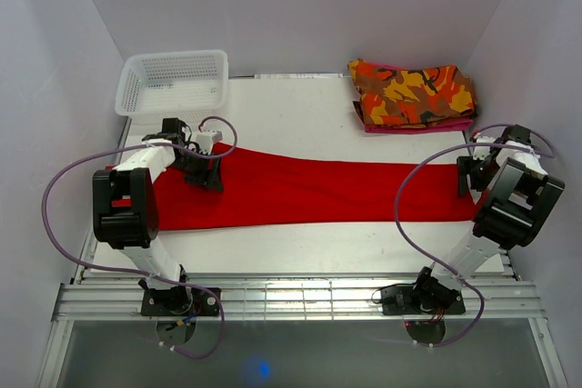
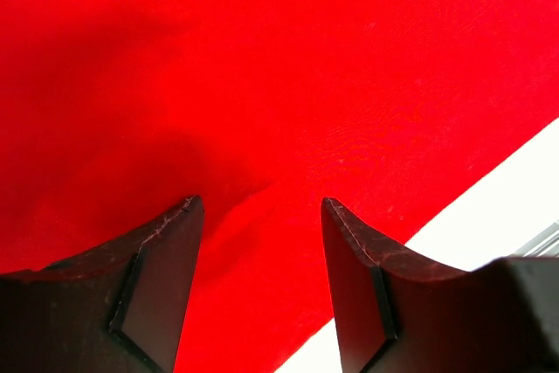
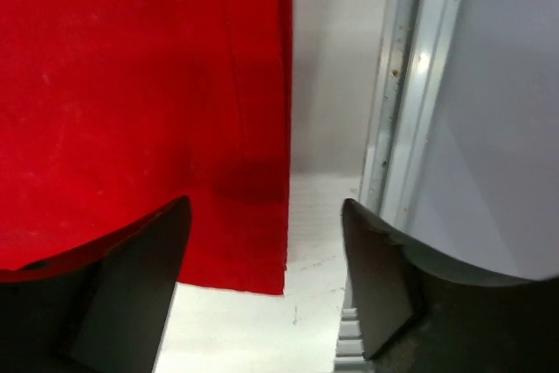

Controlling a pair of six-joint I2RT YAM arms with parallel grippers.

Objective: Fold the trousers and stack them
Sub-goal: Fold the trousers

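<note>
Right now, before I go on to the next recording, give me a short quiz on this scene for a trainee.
1. True or false: the trousers lie stretched out, the left gripper over one end, the right gripper over the other.
2. Fill in: both grippers' jaws are ___.
3. What lies at the far right corner of the table? A: a folded camouflage garment. B: a blue towel. C: a cardboard box.
Key: 1 true; 2 open; 3 A.

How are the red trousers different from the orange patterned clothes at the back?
The trousers are plain red; the camouflage garment is blotched orange, yellow, red and dark. The trousers lie spread long across the table; the camouflage garment sits folded into a compact pile. Both are cloth lying on the white table.
</note>
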